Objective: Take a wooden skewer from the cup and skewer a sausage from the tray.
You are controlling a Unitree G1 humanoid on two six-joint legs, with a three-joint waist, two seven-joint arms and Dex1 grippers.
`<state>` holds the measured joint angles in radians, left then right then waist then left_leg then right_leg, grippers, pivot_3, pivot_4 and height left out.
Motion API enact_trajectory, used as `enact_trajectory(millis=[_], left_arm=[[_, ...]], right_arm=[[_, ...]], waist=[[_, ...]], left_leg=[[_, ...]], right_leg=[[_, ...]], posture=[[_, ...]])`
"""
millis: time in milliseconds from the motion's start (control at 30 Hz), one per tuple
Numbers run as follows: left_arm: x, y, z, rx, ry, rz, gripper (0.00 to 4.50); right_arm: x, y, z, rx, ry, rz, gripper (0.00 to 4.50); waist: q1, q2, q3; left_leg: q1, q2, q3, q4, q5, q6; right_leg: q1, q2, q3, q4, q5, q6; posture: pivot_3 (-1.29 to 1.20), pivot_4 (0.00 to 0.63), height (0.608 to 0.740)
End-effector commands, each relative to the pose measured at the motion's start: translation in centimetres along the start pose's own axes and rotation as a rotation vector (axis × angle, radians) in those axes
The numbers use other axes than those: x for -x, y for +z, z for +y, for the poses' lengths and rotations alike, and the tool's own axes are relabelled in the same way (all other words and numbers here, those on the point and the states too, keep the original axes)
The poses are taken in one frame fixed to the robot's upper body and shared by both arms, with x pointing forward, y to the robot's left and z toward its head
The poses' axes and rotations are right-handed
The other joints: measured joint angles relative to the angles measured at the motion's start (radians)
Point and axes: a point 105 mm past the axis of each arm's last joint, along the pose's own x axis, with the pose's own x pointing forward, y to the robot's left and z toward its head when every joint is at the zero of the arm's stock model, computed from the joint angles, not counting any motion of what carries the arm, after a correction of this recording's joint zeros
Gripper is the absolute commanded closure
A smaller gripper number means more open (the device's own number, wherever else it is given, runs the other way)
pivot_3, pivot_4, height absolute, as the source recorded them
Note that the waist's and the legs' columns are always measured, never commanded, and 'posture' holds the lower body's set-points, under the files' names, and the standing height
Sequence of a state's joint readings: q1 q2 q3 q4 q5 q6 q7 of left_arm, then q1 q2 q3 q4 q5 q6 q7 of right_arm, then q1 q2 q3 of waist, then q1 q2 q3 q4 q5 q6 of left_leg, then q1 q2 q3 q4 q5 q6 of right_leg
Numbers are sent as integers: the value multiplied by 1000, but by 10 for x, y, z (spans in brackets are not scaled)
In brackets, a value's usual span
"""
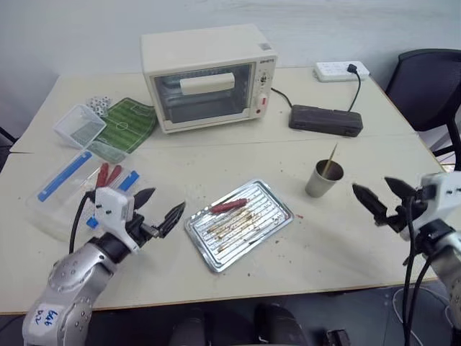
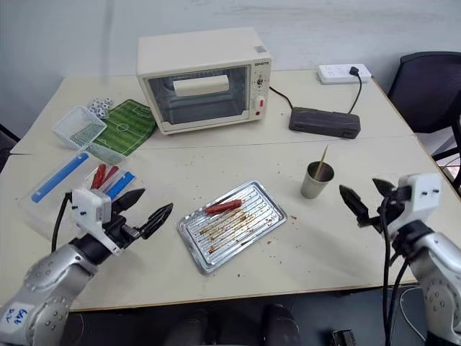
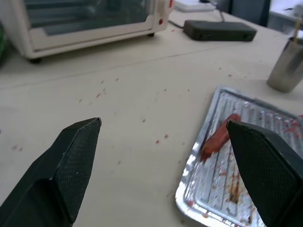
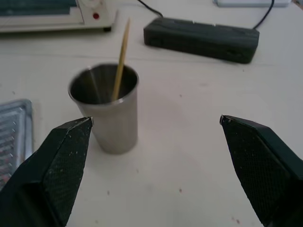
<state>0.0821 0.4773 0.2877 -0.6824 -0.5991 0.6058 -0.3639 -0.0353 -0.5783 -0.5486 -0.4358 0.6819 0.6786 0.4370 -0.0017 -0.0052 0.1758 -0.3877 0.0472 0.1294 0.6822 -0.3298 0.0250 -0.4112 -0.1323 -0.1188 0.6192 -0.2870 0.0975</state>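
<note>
Wooden skewer leans in cup, right of tray; sausage lies on tray's far side. Right pincer and left pincer both spread wide, empty, above tabletop. Risk: thin stick slips between fingers, or reach tips light cup

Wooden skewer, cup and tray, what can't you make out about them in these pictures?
- Wooden skewer: its lower end is hidden inside the cup in the right wrist view; the head views show it too small to read the tip.
- Tray: cut off by the picture's edge and partly covered by a left claw finger in the left wrist view.
- Sausage: too small in the head views for surface detail.
</note>
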Motion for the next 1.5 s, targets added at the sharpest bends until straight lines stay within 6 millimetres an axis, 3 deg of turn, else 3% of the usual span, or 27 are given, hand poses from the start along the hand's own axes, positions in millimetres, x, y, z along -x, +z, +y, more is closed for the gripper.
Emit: enact_trajectory(millis=[33, 200, 400, 533, 600, 800, 900, 1033, 1367, 1500], left_arm=[[-13, 18, -17, -28, -127, -46, 26], [-38, 32, -25, -42, -227, -87, 26], [-54, 35, -24, -62, -262, -99, 26], [-55, 34, -25, -62, -264, -103, 0], [-55, 34, -26, -62, -265, -103, 0], [-55, 33, -26, -60, -251, -103, 0], [-55, 31, -26, -58, -249, -102, 0], [-57, 31, -27, -59, -248, -100, 0], [-62, 29, -29, -56, -254, -103, 0], [-65, 27, -31, -53, -263, -101, 0]], right_arm=[[-14, 14, 9, -7, 29, -41, 0], [-46, 12, 14, -17, 32, -54, 0], [-79, 7, 10, -13, -15, -50, 0], [-89, 4, 14, -8, -5, -51, 940], [-91, 4, 17, -7, 8, -51, 1592], [-89, 5, 16, -2, 10, -54, 1592], [-88, 7, 15, -1, 9, -63, 2160], [-89, 9, 17, 6, 16, -63, 3492], [-89, 13, 18, 24, 19, -70, 3492], [-89, 20, 19, 25, 20, -90, 4378]], waist=[[0, 0, 0], [1, 0, 0], [-1, 0, 0], [-2, 0, 0], [-1, 0, 0], [-1, 0, 0], [-2, 0, 0], [-2, 0, 0], [-1, 0, 0], [-2, 0, 0]], left_leg=[[0, 0, 0, 0, 1, -2], [0, -1, 3, 0, 3, -5], [0, -1, 7, 0, 4, -4], [0, 0, 8, 0, 4, -4], [0, 0, 8, 0, 4, -4], [0, 0, 9, 0, 4, -4], [0, 0, 9, 0, 4, -4], [0, 0, 9, 0, 4, -4], [0, 0, 9, 0, 4, -4], [0, 0, 9, 0, 4, -4]], right_leg=[[0, 0, 0, 0, 0, 0], [-1, 2, -3, 1, 1, 1], [-2, 2, -2, 2, 2, 3], [-3, 3, -1, 2, 2, 3], [-3, 3, -1, 2, 2, 3], [-3, 2, 0, 2, 2, 4], [-3, 2, 0, 2, 2, 4], [-3, 2, 0, 2, 2, 4], [-3, 2, 0, 2, 2, 4], [-3, 2, 0, 2, 2, 4]], posture=[[0, 150, 740], [0, 150, 740], [0, 150, 740], [0, 150, 740], [0, 150, 740], [0, 150, 740], [0, 150, 740], [0, 150, 740], [0, 150, 740], [0, 150, 740]])
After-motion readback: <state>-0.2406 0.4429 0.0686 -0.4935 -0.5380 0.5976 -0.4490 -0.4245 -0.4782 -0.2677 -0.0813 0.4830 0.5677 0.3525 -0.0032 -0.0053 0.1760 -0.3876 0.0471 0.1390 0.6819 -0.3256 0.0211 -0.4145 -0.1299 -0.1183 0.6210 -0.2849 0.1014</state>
